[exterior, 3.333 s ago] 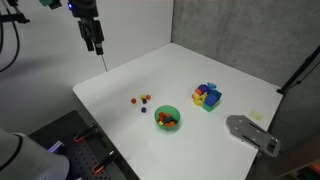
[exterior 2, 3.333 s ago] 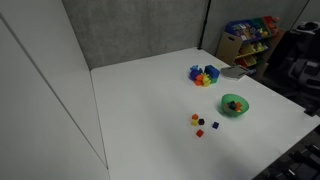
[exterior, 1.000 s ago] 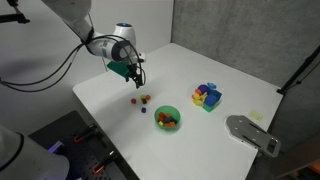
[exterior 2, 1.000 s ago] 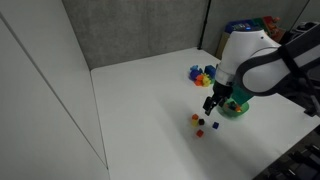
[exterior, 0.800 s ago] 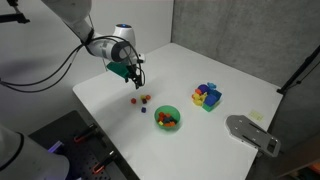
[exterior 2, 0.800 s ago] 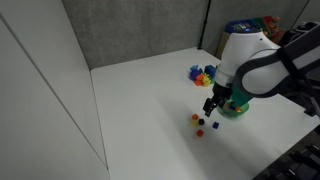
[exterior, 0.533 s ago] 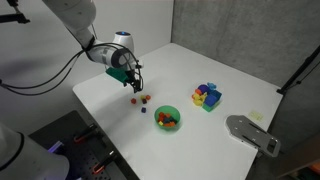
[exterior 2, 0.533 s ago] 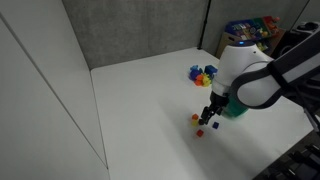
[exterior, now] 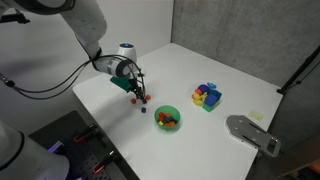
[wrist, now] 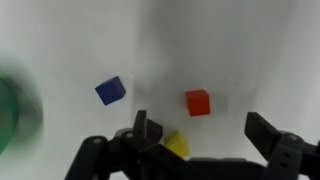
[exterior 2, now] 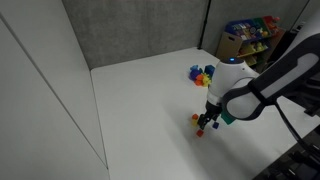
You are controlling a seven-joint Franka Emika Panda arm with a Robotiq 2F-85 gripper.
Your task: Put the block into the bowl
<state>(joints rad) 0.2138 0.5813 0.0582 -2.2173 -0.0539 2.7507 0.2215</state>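
Over the last few seconds the claw has sunk from well above the table to just over the loose blocks, so the pick looks close. Its jaws stand spread and empty. Only the wrist view sorts out the specks. The red block lies just ahead, centred between the fingers. A yellow block sits nearer one finger, a blue block off to the side. The green bowl waits near the claw.

Table smooth matt white; block matt red, plastic-looking.
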